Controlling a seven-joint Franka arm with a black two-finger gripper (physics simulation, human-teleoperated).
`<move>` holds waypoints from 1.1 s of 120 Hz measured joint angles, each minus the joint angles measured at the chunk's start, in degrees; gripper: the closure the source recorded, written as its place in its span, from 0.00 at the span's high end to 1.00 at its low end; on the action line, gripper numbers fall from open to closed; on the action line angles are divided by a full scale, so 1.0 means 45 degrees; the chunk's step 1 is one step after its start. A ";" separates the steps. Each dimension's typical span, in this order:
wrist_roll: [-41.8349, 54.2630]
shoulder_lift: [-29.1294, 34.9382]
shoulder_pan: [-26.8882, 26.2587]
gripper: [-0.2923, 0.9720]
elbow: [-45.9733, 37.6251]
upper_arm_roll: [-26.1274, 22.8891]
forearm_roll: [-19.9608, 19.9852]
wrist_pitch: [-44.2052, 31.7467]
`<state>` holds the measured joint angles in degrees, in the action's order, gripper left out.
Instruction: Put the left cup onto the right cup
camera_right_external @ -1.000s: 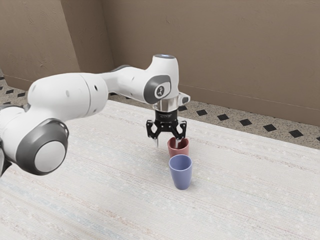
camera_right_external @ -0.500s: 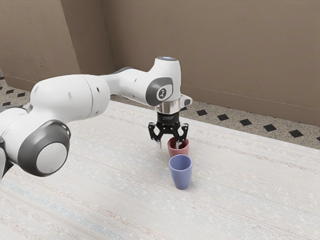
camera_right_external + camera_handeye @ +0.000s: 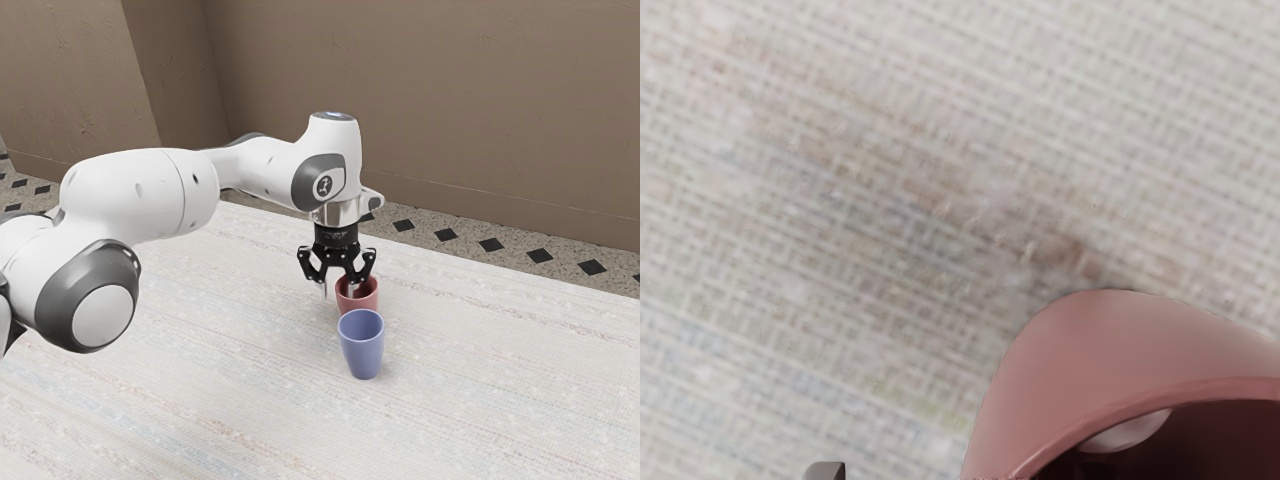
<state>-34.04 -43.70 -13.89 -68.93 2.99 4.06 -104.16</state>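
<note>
Two cups stand upright and close together on the pale woven tabletop (image 3: pixel 200 380). The red cup (image 3: pixel 362 298) is the farther one and the blue cup (image 3: pixel 361 343) stands just in front of it. My gripper (image 3: pixel 340 287) points straight down at the red cup's rim on the exterior view's left side. It is open, with one finger outside the wall and the other over the cup's mouth. The wrist view has the red cup (image 3: pixel 1120 380) right under my hand, its wall and inner rim showing.
A brown wall (image 3: pixel 450 100) runs behind the table, with a strip of tiled floor (image 3: pixel 500 245) along the table's far edge. The bare tabletop stretches around both cups.
My hand has dropped a little and shifted slightly toward the red cup's rim. The cups have not moved.
</note>
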 joint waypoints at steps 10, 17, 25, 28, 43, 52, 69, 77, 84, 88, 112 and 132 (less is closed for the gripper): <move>0.0003 0.0021 0.0000 0.40 0.0000 0.0000 -0.0001 0.0001; 0.0006 0.0025 0.0000 0.39 0.0000 0.0000 -0.0002 0.0004; 0.0008 0.0027 0.0000 0.38 0.0000 0.0000 -0.0002 0.0003; 0.0009 0.0030 0.0000 0.38 0.0000 0.0000 -0.0002 0.0003; 0.0012 0.0066 0.0000 0.36 0.0000 0.0000 -0.0007 0.0015; 0.0014 0.0072 0.0007 0.35 0.0000 0.0000 -0.0012 0.0023; 0.0016 0.0085 0.0002 0.34 0.0000 0.0000 -0.0013 0.0032; 0.0017 0.0086 0.0001 0.33 0.0000 0.0000 -0.0017 0.0035; 0.0018 0.0086 0.0000 0.32 0.0000 0.0000 -0.0013 0.0034; 0.0019 0.0086 0.0000 0.32 0.0000 0.0000 -0.0012 0.0032; 0.0021 0.0070 -0.0016 0.30 0.0000 -0.0003 -0.0006 0.0022; 0.0022 0.0067 -0.0020 0.29 0.0007 -0.0009 0.0002 0.0013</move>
<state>-33.94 -43.40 -13.98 -68.90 2.95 4.07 -104.10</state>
